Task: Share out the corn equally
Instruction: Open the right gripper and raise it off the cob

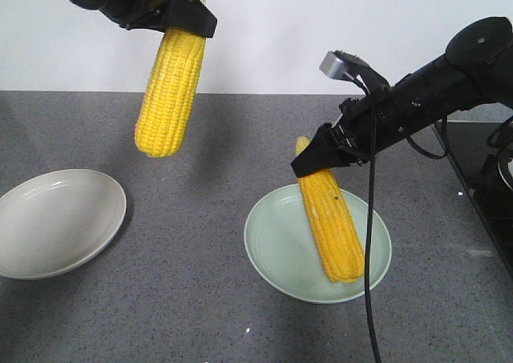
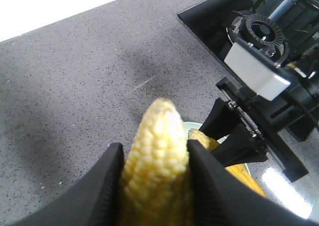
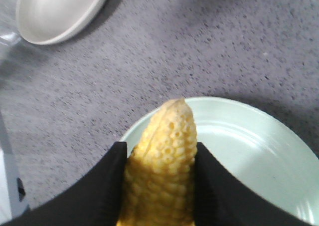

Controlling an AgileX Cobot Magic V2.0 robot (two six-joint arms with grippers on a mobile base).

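Note:
One corn cob (image 1: pixel 166 90) hangs thick end down high over the grey counter, between the two plates, with my left gripper (image 1: pixel 188 22) shut on its upper part. In the left wrist view this cob (image 2: pixel 158 151) fills the gap between the black fingers (image 2: pixel 102 186). A second corn cob (image 1: pixel 330 219) slants over the pale green plate (image 1: pixel 268 247), its thick end low at the plate's front. My right gripper (image 1: pixel 319 159) is shut on its pointed upper part. From the right wrist, the second cob (image 3: pixel 167 151) shows pinched above the green plate (image 3: pixel 254 151).
An empty white plate (image 1: pixel 56 219) sits at the left of the counter and shows again in the right wrist view as the white plate (image 3: pixel 60 11). A black cable (image 1: pixel 370 243) hangs across the green plate. Dark equipment (image 1: pixel 481 171) stands at the right edge.

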